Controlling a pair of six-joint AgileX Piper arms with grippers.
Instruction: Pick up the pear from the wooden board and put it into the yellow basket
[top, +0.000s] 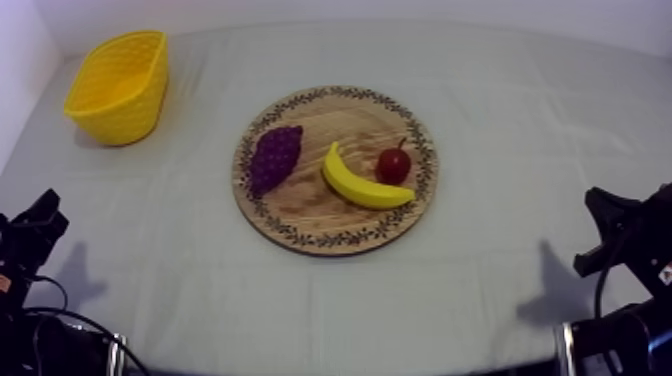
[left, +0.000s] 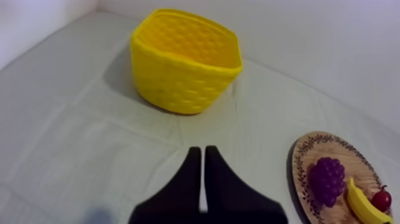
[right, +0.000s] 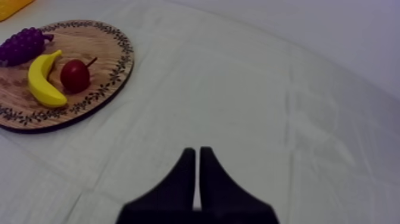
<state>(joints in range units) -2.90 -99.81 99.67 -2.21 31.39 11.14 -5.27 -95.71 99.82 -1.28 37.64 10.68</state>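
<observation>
The counter (top: 500, 120) carries two large things: the board (top: 300, 205) in the middle and the basket (top: 125, 115) at the far left corner, well apart from it. On the board lie three fruits and no more: the banana (top: 360, 188), the grapes (top: 273, 158) to its left, and the small red fruit (top: 393, 166) touching the inner curve of the banana. None of them is a pear. So the first half of the task has nothing to act on here, and I judge that either the pear is already in the basket or there is no pear to pick up.

The left tool (left: 202, 149) and the right tool (right: 197, 150) are both clenched on nothing, the fingers pressed together as a narrow wedge. Each is at its own side of the counter, far from the fruit. No step seems to be in hand.

Where the pear is, I cannot tell. The near wall of the basket hides its floor in the left wrist view, and from above the inside is seen only in part. The visible part of the inside is plain yellow. The arms are cut off at the lower edges of the top view.
</observation>
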